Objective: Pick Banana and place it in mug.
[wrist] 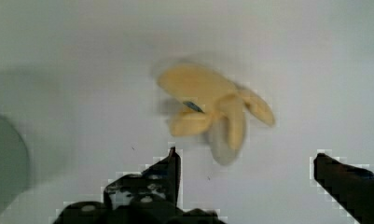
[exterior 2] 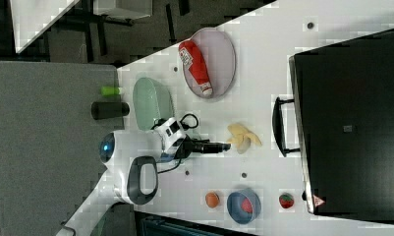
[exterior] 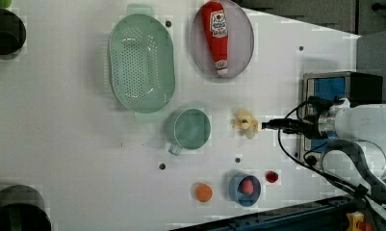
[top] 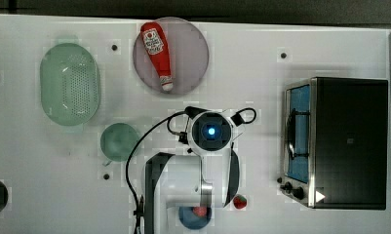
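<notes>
While the banana point(wrist: 212, 112) lies on the table, the end effector point(wrist: 245, 161) hovers spread wide.

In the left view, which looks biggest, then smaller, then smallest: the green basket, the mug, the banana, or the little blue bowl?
1. Green basket
2. Mug
3. Blue bowl and banana: they look about alike, so I won't rank them.
</notes>
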